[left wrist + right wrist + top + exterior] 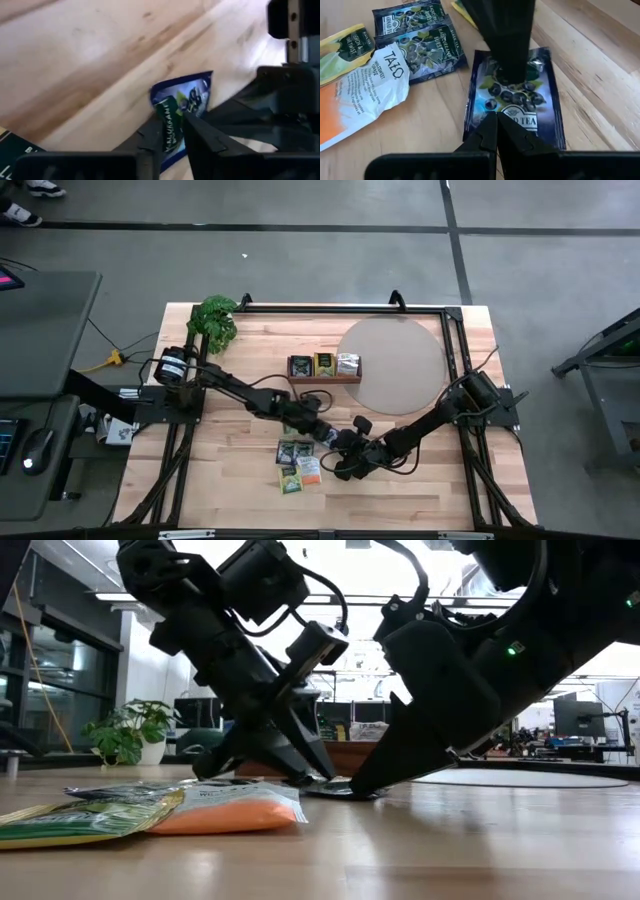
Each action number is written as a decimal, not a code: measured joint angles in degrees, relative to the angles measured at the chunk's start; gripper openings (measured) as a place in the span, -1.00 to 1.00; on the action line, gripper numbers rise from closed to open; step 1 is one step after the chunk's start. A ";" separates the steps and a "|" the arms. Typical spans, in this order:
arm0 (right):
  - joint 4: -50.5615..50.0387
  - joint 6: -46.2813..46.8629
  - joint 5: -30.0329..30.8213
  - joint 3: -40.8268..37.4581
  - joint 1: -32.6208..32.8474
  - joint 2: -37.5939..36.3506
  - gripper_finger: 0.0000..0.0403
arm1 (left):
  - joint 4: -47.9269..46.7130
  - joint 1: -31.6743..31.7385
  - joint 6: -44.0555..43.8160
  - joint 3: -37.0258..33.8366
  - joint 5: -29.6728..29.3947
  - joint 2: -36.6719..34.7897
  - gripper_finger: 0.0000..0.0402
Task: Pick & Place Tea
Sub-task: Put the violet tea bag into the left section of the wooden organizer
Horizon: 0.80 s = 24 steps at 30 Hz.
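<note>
Overhead, table-level, two close wrist views — shared sachet [515,97]

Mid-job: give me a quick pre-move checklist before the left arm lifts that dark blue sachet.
1. Left gripper astride the dark blue sachet: ok.
2. Left grip fully closed on it: not yet.
3. Right gripper shut, tip pressing the sachet's edge; must clear before lifting: not ok.
4. Sachet separate from the pile, orange-white sachet beside it: ok.
5. Tray has room: cannot tell.
</note>
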 joint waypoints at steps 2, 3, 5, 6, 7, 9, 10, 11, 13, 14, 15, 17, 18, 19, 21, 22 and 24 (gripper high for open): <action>0.00 0.00 -0.07 0.02 0.00 0.00 -1.00 | -1.79 0.02 0.46 0.54 -0.64 0.00 -0.80; 0.02 0.00 -0.11 0.02 0.00 0.00 -1.00 | -2.44 0.02 0.79 0.69 -0.83 0.00 -0.89; -0.04 0.00 -0.37 0.02 -0.02 0.00 -1.00 | -3.05 -0.01 1.52 0.80 -0.98 -0.02 -0.96; -0.06 -0.02 -0.51 0.02 -0.04 0.00 -1.00 | -3.34 -0.02 1.80 0.81 -0.99 -0.04 -0.96; -0.07 -0.21 -0.64 0.02 -0.04 0.00 -1.00 | -3.54 -0.08 2.04 0.81 -0.99 -0.07 -0.95; -0.07 -0.42 -0.74 0.02 0.11 -0.01 -1.00 | -3.71 -0.13 2.98 0.85 -1.17 -0.09 -0.97; -0.08 -0.42 -0.73 0.02 0.19 -0.02 -1.00 | -3.75 -0.13 3.25 0.85 -1.22 -0.11 -0.98; -0.08 -0.47 -0.71 0.02 0.35 -0.02 -1.00 | -3.79 -0.13 3.42 0.85 -1.34 -0.12 -0.99; -0.07 -1.22 -0.58 0.04 0.72 -0.02 -1.00 | -3.81 -0.13 4.44 0.85 -1.65 -0.13 -0.99; -0.07 -1.40 -0.39 0.04 0.90 -0.03 -1.00 | -3.85 -0.13 4.67 0.85 -1.73 -0.15 -0.99; -0.16 -1.48 -0.24 0.04 1.16 -0.16 -1.00 | -3.85 -0.13 4.84 0.85 -1.71 -0.17 -0.99; -0.44 -1.90 -0.11 0.04 1.55 -0.72 -1.00 | -3.80 -0.13 5.46 0.87 -1.66 -0.17 -0.99; -0.76 -2.21 -0.10 -0.02 1.71 -1.12 -1.00 | -3.77 -0.15 5.78 0.87 -1.69 -0.17 -1.00; -1.24 -2.59 -0.23 -0.06 1.94 -1.76 -1.00 | -3.76 -0.15 5.89 0.87 -1.66 -0.17 -1.00; -2.35 -3.42 -0.84 -0.15 2.14 -3.62 -1.00 | -3.79 -0.15 5.90 0.87 -1.56 -0.20 -1.00; -2.97 -3.73 -0.85 -0.13 2.30 -4.76 -1.00 | -3.77 -0.15 5.93 0.87 -1.41 -0.20 -1.00; -5.08 -3.89 -0.59 -0.11 2.76 -7.32 -1.00 | -3.72 -0.13 6.17 0.86 -1.34 -0.20 -1.00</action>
